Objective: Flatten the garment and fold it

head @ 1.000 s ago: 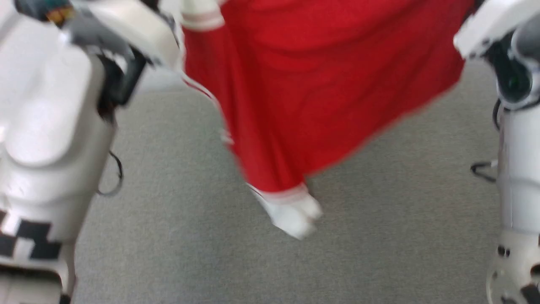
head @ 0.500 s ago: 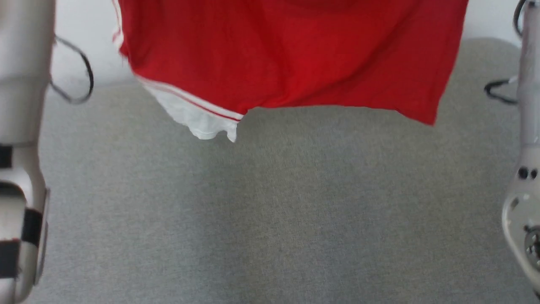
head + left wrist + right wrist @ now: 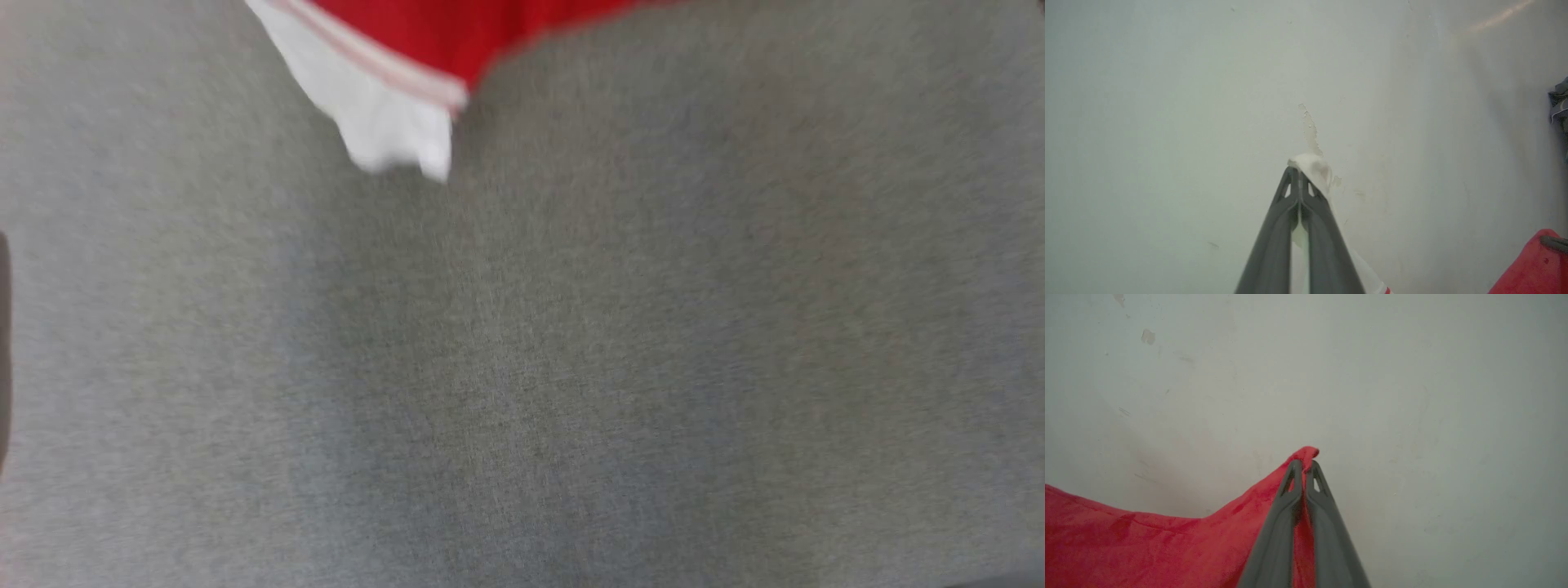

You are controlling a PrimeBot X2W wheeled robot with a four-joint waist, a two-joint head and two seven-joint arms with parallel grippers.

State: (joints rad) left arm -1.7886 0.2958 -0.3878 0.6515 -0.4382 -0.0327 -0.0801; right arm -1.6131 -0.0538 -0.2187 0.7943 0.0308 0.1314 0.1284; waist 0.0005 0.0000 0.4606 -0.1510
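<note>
The red garment (image 3: 457, 33) hangs at the top edge of the head view, its white sleeve (image 3: 384, 122) with striped trim dangling lowest above the grey surface. In the left wrist view my left gripper (image 3: 1299, 173) is shut on a white tip of the garment (image 3: 1314, 167), held up before a pale wall. My right gripper (image 3: 1303, 465) is shut on a red corner of the garment (image 3: 1147, 547), and the cloth sags away to the lower left of that view. The lettering and number are hidden.
A grey fabric-covered surface (image 3: 571, 367) spreads below the hanging cloth. A pale wall (image 3: 1167, 102) with a chipped patch stands in front of both grippers. A dark bundle (image 3: 1560, 106) sits at the right edge of the left wrist view.
The head view has tilted down and both forearms have left it. The garment has risen toward the top edge, so just its lower hem and one white sleeve remain in sight.
</note>
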